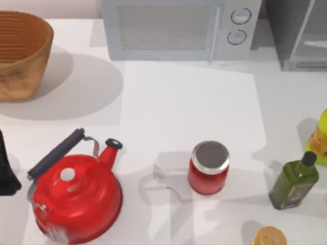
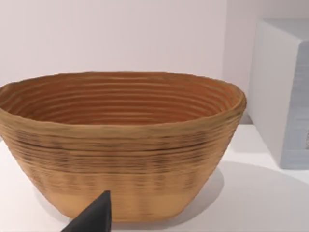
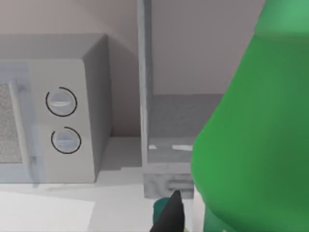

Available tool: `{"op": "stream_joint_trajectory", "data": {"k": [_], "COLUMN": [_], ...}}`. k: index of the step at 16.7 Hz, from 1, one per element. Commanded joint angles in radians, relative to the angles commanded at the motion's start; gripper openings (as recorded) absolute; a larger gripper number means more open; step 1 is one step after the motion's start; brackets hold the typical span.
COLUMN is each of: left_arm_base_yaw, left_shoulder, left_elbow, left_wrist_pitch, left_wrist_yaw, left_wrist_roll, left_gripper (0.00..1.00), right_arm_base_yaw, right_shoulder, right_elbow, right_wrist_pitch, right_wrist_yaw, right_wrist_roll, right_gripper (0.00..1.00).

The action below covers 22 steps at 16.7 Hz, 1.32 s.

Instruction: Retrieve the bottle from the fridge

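Observation:
In the right wrist view a bright green bottle [image 3: 256,135] stands upright very close to the camera, widening downward. The dark tip of my right gripper [image 3: 171,215] is just beside it, with a thin pale gap between them. I cannot tell whether the bottle is held. Behind them is the fridge [image 3: 166,121], with a light grey frame and a bare grey shelf inside. In the top view the fridge [image 1: 296,35] sits at the back right. My left gripper [image 1: 6,168] is parked at the left edge, its tip [image 2: 94,217] facing a basket.
A woven basket [image 1: 20,51] stands at the back left and a grey microwave [image 1: 179,28] at the back middle. In front are a red kettle [image 1: 76,196], a red jar [image 1: 208,168], an olive-green bottle [image 1: 294,184], a yellow-green container [image 1: 319,138] and an orange round object [image 1: 271,237].

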Motion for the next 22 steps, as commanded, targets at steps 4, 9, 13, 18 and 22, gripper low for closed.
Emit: {"op": "stream_joint_trajectory", "data": {"k": [4,9,13,18,22], "left_arm_base_yaw": [0.000,0.000,0.000,0.000,0.000], "left_shoulder": [0.000,0.000,0.000,0.000,0.000], "left_elbow": [0.000,0.000,0.000,0.000,0.000], "left_wrist_pitch": [0.000,0.000,0.000,0.000,0.000], "left_wrist_yaw": [0.000,0.000,0.000,0.000,0.000], "left_wrist_roll": [0.000,0.000,0.000,0.000,0.000], "left_gripper": [1.00,1.00,1.00,1.00,1.00], "right_arm_base_yaw": [0.154,0.388,0.562,0.723,0.793], "right_shoulder": [0.251,0.718,1.152,1.649,1.903], "right_elbow": [0.130,0.348,0.532,0.735,0.844], "right_wrist_pitch": [0.151,0.410,0.633,0.882,1.018], "right_wrist_yaw": [0.126,0.337,0.515,0.710,0.815], "right_wrist_roll": [0.025,0.048,0.052,0.038,0.021], "right_gripper": [0.00,0.00,0.00,0.00,0.00]}}
